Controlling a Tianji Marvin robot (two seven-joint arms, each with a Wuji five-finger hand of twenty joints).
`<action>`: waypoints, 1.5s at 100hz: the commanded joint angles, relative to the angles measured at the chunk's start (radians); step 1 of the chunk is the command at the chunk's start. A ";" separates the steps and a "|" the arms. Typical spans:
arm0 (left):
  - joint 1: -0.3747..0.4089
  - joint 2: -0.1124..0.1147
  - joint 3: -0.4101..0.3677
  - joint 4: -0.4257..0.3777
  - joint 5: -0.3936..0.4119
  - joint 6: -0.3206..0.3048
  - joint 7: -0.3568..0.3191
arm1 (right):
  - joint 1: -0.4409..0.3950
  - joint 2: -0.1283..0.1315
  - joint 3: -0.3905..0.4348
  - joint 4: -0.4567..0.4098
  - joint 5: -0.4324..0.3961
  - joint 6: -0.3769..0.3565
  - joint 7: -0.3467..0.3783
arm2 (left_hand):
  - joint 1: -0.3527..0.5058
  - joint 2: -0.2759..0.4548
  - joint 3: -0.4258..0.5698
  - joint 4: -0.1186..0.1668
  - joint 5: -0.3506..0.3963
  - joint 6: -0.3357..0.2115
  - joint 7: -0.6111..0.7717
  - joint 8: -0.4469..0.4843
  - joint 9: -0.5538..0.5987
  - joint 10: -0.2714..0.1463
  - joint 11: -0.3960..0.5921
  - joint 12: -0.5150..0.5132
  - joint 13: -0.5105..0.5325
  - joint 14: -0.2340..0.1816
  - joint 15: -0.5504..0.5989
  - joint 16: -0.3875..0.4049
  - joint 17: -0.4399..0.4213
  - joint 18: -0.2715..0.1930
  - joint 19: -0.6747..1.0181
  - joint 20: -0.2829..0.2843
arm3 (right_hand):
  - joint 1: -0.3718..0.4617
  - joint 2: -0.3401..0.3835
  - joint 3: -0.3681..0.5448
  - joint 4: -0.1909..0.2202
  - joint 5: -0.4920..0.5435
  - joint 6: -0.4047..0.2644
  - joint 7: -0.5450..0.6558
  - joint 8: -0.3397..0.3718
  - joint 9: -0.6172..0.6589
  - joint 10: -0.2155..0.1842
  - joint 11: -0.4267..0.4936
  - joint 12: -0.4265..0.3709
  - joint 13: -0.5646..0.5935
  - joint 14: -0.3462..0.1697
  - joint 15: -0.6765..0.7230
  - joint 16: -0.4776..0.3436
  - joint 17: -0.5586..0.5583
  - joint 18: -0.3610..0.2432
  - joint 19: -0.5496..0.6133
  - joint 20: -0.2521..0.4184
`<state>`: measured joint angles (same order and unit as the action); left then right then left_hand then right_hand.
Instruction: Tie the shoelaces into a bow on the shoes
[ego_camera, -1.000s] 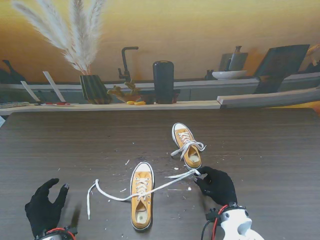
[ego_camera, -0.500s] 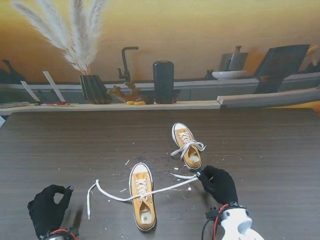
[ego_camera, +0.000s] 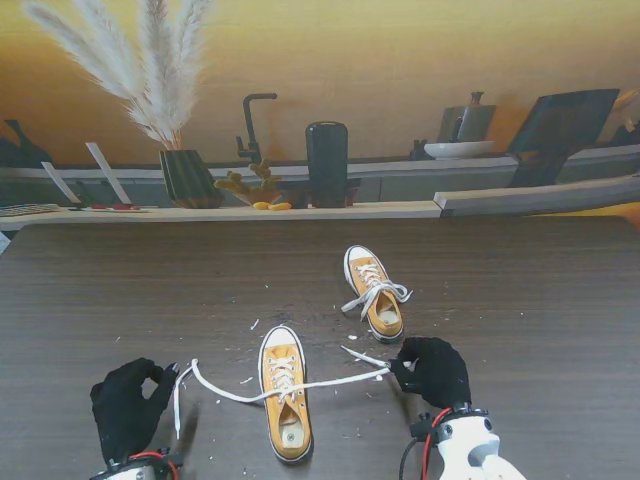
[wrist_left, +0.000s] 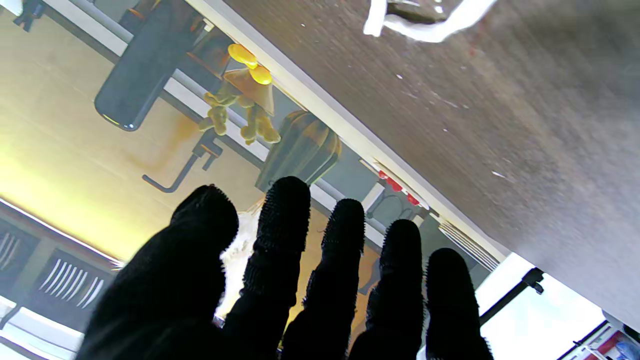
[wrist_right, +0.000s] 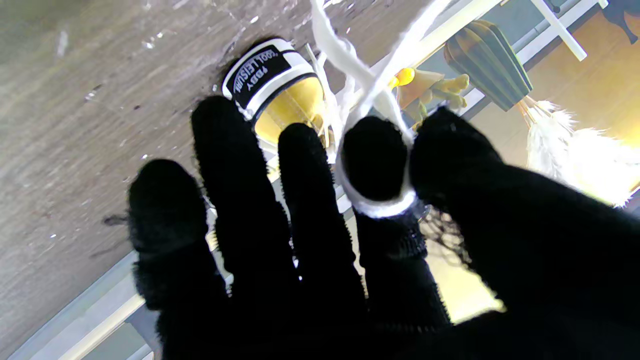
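the near shoe (ego_camera: 283, 392) lies between the two hands, its white lace (ego_camera: 330, 381) stretched across to the right hand (ego_camera: 435, 370), which holds it looped around one fingertip (wrist_right: 374, 155) against the thumb. the lace's other end (ego_camera: 181, 392) lies just beside the left hand (ego_camera: 128, 407), whose fingers are apart and holding nothing. the tied shoe (ego_camera: 374, 290) sits just beyond the right hand.

A staged home kitchen: a black faucet (ego_camera: 252, 125), bowl (ego_camera: 458, 149), pampas-grass vase (ego_camera: 187, 177) and dark bottle (ego_camera: 327, 164) line the shelf (ego_camera: 400, 210) behind the bench (ego_camera: 120, 290).
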<state>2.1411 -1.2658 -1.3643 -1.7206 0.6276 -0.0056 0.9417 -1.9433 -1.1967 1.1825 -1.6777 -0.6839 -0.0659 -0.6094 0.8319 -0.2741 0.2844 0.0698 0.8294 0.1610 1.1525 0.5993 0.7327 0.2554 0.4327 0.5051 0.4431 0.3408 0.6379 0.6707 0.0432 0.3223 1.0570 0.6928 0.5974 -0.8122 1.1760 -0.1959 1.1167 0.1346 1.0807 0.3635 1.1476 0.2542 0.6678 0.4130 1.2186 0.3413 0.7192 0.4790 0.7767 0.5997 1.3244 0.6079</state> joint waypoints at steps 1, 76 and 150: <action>-0.008 0.000 0.010 -0.012 0.011 -0.009 -0.014 | -0.004 0.009 0.002 -0.016 -0.006 -0.003 0.029 | -0.039 0.027 -0.015 0.011 0.036 -0.032 0.033 0.027 0.014 -0.018 0.012 0.019 0.019 -0.009 0.017 -0.006 0.002 -0.037 0.024 0.015 | 0.070 -0.059 0.072 -0.023 -0.059 -0.072 0.005 -0.028 -0.030 -0.014 0.017 0.011 0.020 -0.020 -0.001 0.008 0.008 -0.027 0.020 -0.014; -0.022 0.032 0.043 -0.001 0.121 -0.057 -0.031 | -0.037 0.048 0.021 -0.057 -0.133 -0.067 0.097 | -0.020 -0.029 -0.021 -0.001 -0.082 -0.093 -0.238 -0.157 -0.040 -0.044 -0.019 0.007 -0.029 -0.033 -0.048 -0.036 -0.034 -0.050 -0.059 -0.031 | -0.104 0.084 -0.066 0.082 -0.472 -0.250 -0.463 -0.142 -0.564 -0.051 -0.099 -0.100 -0.585 -0.025 -0.349 -0.123 -0.588 -0.113 -0.362 -0.090; 0.060 0.066 0.093 -0.038 0.222 -0.087 -0.054 | 0.122 0.097 -0.231 0.006 -0.212 0.062 0.300 | -0.033 -0.026 -0.023 0.005 -0.119 -0.113 -0.425 -0.155 -0.093 -0.069 -0.062 -0.007 -0.067 -0.048 -0.132 -0.059 -0.063 -0.057 -0.182 -0.050 | -0.121 0.088 -0.114 0.076 -0.584 -0.210 -0.504 -0.133 -0.617 -0.065 -0.092 -0.096 -0.608 -0.049 -0.378 -0.126 -0.583 -0.144 -0.379 -0.076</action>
<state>2.1914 -1.1996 -1.2775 -1.7470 0.8448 -0.0997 0.9076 -1.8299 -1.0949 0.9571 -1.6805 -0.9042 -0.0108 -0.3294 0.8295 -0.2895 0.2840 0.0699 0.7287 0.1373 0.7378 0.4325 0.6674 0.2174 0.3859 0.5083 0.4105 0.3151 0.5239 0.6415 0.0000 0.3223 0.8915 0.6570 0.5159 -0.7297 1.0894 -0.1234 0.5764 -0.0869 0.5835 0.2381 0.5654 0.2033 0.5694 0.3239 0.6387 0.3066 0.3516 0.3677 0.2039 0.4780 0.9579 0.5293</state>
